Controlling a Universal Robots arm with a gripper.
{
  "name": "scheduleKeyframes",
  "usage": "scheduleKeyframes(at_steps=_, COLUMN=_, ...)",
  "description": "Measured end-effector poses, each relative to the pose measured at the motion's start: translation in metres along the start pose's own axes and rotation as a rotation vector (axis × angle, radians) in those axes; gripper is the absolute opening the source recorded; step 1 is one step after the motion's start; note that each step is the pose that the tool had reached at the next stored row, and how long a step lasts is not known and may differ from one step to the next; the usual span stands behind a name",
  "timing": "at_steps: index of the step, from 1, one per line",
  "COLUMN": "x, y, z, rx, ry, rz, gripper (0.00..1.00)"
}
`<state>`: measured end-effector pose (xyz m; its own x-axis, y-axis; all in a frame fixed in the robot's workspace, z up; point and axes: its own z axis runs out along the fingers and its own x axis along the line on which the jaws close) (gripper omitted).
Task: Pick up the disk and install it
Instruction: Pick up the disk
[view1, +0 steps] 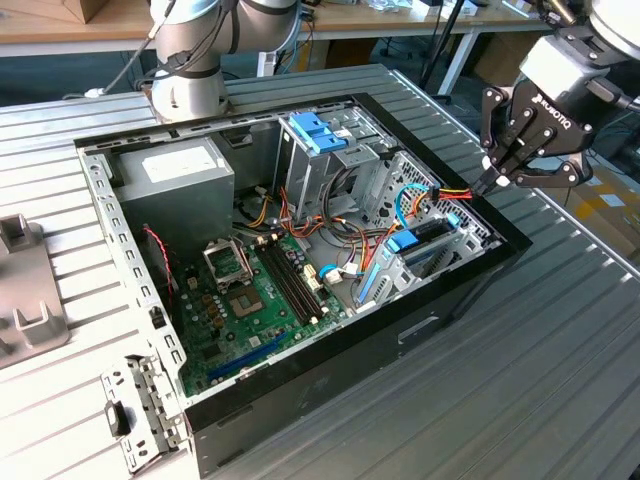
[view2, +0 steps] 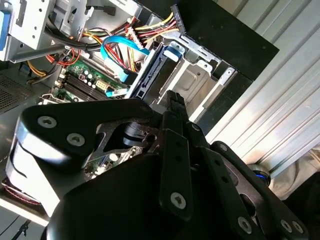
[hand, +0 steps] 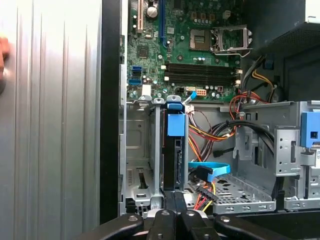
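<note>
**Disk upright in its bay, hand empty**

We see the flat dark disk with bright blue rails (hand: 175, 155) standing upright in the silver metal drive cage (hand: 140, 170) of the open black-rimmed computer case (view1: 470, 275). We judge installation nearly done, though we cannot confirm full seating. Our hand (view1: 492, 182) hangs clenched and empty over the case rim, just beside red and yellow cables (view1: 452, 192). The ribbed grey bench (view1: 560, 380) beyond offers open room

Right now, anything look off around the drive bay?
The dark, blue-railed disk stands in the metal bay, looking straight. Beside it, a flat blue cable and a black plug on coloured wires hang loose, apparently unconnected.
</note>
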<state>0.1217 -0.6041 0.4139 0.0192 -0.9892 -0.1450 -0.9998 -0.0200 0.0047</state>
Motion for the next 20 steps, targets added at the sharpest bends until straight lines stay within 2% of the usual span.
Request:
scheduleKeyframes(at_steps=3, x=0.0016, y=-0.0016, z=0.0022, rx=0.0000, ry=-0.0001, rz=0.000, gripper=0.11)
scheduleKeyframes(at_steps=6, x=0.0033, y=-0.0061, z=0.0056, rx=0.0000, ry=-0.0002, rz=0.000, gripper=0.11)
scheduleKeyframes(at_steps=9, x=0.0037, y=-0.0123, z=0.0077, rx=0.0000, ry=-0.0001, rz=0.000, gripper=0.11)
scheduleKeyframes(at_steps=11, x=0.0041, y=-0.0198, z=0.0092, rx=0.0000, ry=0.0001, rz=0.000, gripper=0.11)
scheduleKeyframes(at_steps=17, x=0.0047, y=-0.0357, z=0.0113, rx=0.0000, ry=0.0017, rz=0.000, gripper=0.11)
scheduleKeyframes(at_steps=20, x=0.0049, y=-0.0383, z=0.0126, rx=-0.0001, ry=0.0018, rz=0.000, gripper=0.11)
